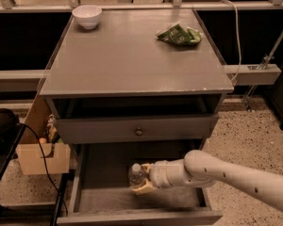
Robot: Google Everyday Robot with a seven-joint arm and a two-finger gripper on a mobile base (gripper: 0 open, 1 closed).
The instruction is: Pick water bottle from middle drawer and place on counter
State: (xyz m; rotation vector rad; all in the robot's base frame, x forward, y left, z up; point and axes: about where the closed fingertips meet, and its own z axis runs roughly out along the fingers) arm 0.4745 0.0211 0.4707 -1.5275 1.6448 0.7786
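Observation:
The water bottle, clear with a white cap, stands upright inside the open middle drawer, near the middle of its floor. My gripper reaches in from the right on a white arm and is shut on the water bottle, with tan fingers wrapped around its lower body. The counter is the flat grey cabinet top above, well above the gripper.
A white bowl sits at the counter's back left and a green crumpled bag at its back right. A shut drawer front with a round knob hangs over the open drawer. A cardboard box and black cable stand left.

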